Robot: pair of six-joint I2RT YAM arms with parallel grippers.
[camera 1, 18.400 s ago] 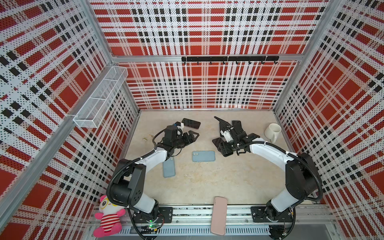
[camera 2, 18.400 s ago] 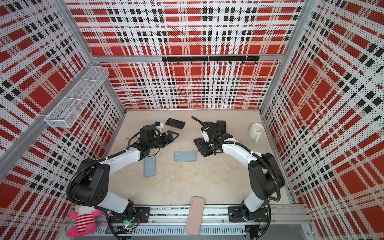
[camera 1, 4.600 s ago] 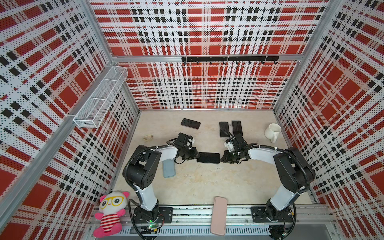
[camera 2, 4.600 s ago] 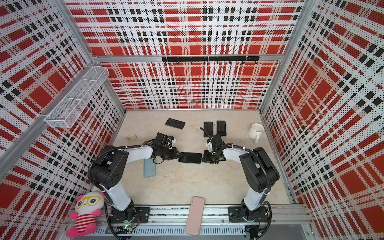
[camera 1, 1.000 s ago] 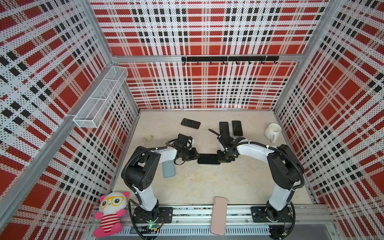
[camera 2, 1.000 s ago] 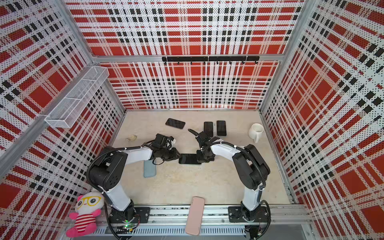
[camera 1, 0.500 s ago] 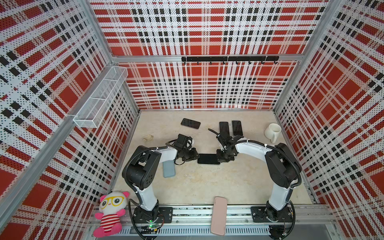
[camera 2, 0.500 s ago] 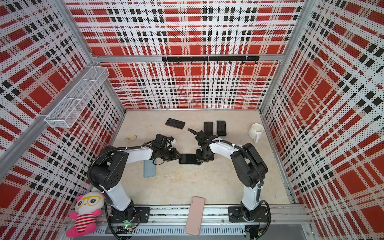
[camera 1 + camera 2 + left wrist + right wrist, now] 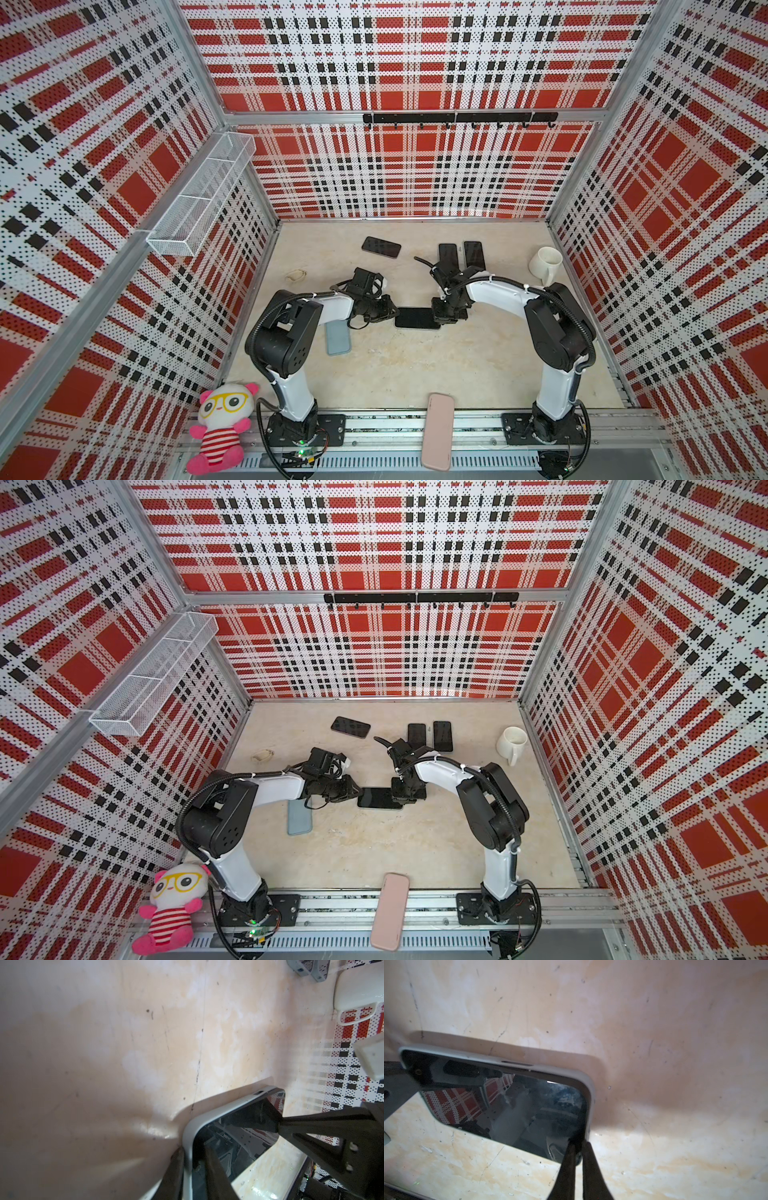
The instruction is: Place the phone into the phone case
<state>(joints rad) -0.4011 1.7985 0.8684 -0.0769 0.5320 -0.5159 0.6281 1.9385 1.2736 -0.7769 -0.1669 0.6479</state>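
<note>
The phone lies screen up mid-table inside a pale grey phone case, whose rim frames the dark glass. My left gripper is at the phone's left end. In the left wrist view one of the left gripper's fingers sits outside the rim and the other on the screen, shut on the case edge. My right gripper is at the right end. In the right wrist view the right gripper is shut, with its tips on the phone's corner beside the case rim.
A second blue-grey case lies under the left forearm. Three dark phones lie near the back. A white mug stands at the right. A pink case rests on the front rail, and a plush toy sits at the front left.
Over the last second both grippers stay at the phone's two ends. Since several seconds ago the right gripper has shifted left onto the phone's right end.
</note>
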